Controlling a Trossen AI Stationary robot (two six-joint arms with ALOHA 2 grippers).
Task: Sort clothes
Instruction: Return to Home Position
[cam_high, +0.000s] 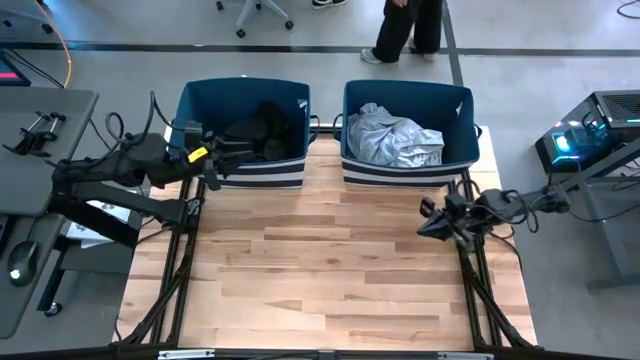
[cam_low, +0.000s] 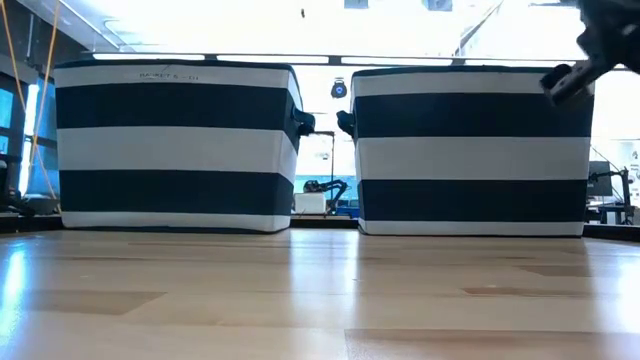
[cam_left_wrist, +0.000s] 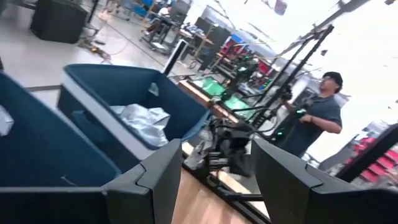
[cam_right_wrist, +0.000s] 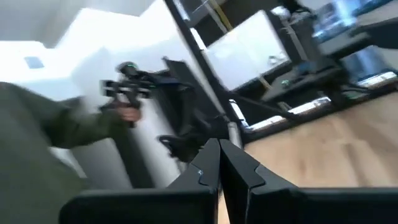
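A: Where are the clothes?
B: The dark clothes (cam_high: 262, 130) lie in the left bin (cam_high: 243, 88), the grey-and-white clothes (cam_high: 395, 138) in the right bin (cam_high: 405, 88), side by side at the table's (cam_high: 330, 280) far edge.
A: And the grippers?
B: The left gripper (cam_high: 228, 160) is at the left bin's near corner, fingers spread apart. The right gripper (cam_high: 428, 226) is over the table's right edge, fingers pressed together.

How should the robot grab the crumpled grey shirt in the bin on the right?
Pinch one of the raised folds on top of the grey shirt, coming straight down from above. It lies bunched up inside the right bin, and the bin's tall walls block any approach from the side.
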